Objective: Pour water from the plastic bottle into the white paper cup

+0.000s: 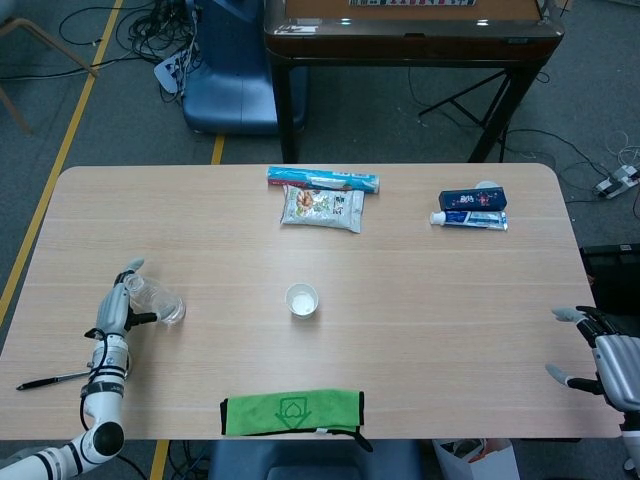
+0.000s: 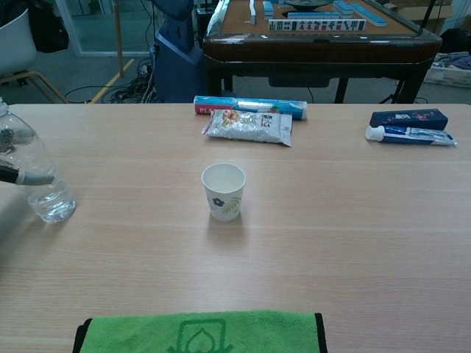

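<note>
Pale wood tabletop [image 1: 420, 300] fills both my views, grey floor and cables behind it at the top of the frame.

Nearest me, bottom centre, 1 green cloth [image 1: 292, 412] lies flat at the table edge. Down in the lower left corner, 1 black pen [image 1: 52, 380] sits just beside my left arm.

Lower left, my left hand [image 1: 117, 308] is open beside the plastic bottle [image 2: 33, 173]. In the chest view 1 fingertip lies across its clear side, and the bottle is upright with its base on or just above the wood; I cannot tell which. A little water shows in the bottom, and it looks uncapped, though that is hard to make out.

Lower right, my right hand [image 1: 608, 355] hovers at the table corner, fingers spread, holding nothing.

Centre frame, 1 white paper cup [image 2: 223, 191] stands upright, well apart from the bottle. It looks empty to me.

So I judge the bottle free of my grip.

Further back, upper centre: 1 snack packet [image 1: 322, 208] with 1 long tube-like pack [image 1: 323, 180] touching its far edge. Upper right: 1 dark blue box [image 1: 472, 199] and 1 toothpaste tube [image 1: 468, 219] just beside it.
</note>
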You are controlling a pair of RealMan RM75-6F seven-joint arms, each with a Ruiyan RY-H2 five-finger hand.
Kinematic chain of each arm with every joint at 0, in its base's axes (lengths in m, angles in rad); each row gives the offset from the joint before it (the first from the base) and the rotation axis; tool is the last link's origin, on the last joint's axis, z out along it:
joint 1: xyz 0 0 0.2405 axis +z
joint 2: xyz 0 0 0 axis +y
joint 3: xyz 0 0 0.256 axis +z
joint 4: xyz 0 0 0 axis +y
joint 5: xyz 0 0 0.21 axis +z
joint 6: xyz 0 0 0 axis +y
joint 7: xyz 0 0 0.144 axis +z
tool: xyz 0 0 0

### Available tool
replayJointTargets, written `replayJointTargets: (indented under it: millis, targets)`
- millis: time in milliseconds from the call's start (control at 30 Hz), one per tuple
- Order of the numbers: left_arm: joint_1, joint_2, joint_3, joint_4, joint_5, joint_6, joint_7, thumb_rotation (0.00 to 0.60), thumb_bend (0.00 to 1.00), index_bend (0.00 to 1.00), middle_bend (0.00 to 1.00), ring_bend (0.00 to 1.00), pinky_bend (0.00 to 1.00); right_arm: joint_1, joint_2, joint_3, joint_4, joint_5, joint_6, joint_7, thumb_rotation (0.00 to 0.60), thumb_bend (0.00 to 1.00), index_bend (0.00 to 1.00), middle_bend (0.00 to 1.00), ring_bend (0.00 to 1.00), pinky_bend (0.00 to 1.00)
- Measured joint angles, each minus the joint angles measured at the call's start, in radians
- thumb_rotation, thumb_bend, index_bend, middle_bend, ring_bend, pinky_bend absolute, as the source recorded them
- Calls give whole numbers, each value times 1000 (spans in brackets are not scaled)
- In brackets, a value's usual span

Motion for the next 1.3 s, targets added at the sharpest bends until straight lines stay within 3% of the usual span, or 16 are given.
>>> replayJointTargets:
  millis: [367,733,1167,1300]
  targets:
    - [18,37,10,-57,-24,16,37,600,0,0,0,0,105,1,-1,0,1,2,-3,-3,600,80,258,314,179,338]
    - [53,143,40,-179,-20,47,93,600,0,0,0,0,105,0,-3,-1,-2,1,-1,-12,600,80,258,314,179,338]
    - [119,312,166,-273,132,162,264,600,0,2,0,18,145,0,-14,2,-4,11,-2,-56,600,80,257,314,178,338]
    - [141,364,206,-286,192,180,275,600,0,153,26,55,231,0,-21,6,-5,18,-2,-78,600,80,258,315,179,338]
